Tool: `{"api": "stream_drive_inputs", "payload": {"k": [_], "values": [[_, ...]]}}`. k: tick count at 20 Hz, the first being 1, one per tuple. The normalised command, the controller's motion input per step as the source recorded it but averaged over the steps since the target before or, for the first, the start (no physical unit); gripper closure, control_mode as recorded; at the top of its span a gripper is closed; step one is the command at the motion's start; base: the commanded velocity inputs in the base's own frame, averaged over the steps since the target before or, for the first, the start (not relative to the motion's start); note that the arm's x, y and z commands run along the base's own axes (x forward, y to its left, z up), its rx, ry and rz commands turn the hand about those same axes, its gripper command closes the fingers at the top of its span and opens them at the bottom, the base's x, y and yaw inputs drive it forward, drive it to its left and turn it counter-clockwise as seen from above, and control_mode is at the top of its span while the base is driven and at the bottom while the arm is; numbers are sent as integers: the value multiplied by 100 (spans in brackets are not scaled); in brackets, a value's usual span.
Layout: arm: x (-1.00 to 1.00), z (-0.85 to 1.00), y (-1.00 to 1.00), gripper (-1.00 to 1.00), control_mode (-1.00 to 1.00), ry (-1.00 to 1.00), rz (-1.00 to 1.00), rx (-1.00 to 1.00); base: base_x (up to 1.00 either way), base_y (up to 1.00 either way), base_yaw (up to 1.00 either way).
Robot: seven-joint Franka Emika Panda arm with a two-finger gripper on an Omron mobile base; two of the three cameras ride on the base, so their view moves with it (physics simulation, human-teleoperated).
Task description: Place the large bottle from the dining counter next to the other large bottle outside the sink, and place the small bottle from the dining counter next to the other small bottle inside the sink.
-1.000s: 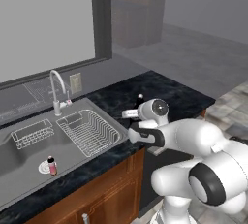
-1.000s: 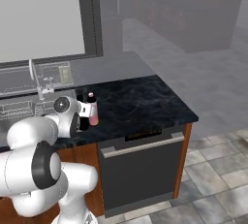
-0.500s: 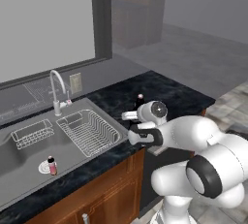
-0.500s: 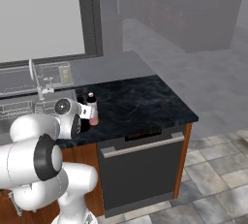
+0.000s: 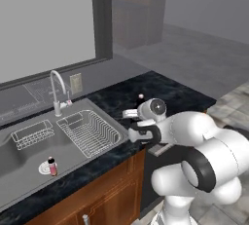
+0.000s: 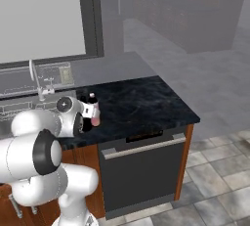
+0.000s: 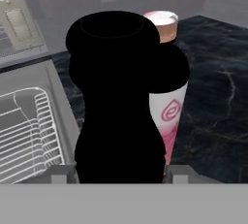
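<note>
My gripper is shut on the large bottle, which rises as a near-black shape between the fingertips. Right behind it stands the other large bottle, with its pink-white label and pale cap showing. From the right base view both bottles stand together on the black counter just right of the sink. I cannot tell whether the held bottle touches the counter. A small bottle with a red label stands inside the basin. The small bottle from the dining counter is out of view.
A wire dish rack fills the sink's right half, and a smaller wire basket lies to its left. The chrome faucet stands behind them. Black stone counter stretches to the right. The dining counter lies far back in haze.
The arm's elbow has shifted slightly. The gripper and the bottle in it stay at nearly the same spot beside the sink.
</note>
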Motion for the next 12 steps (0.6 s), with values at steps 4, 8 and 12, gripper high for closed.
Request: {"api": "stream_drive_inputs", "payload": {"k": [4,8,12], "values": [[11,-8,-15,100,-100,0,-3,0,0,0,0],[10,-15,-3,100,-100,0,-2,0,0,0,0],[0,-23,0,100,-100,0,0,0,0,0,0]]}}
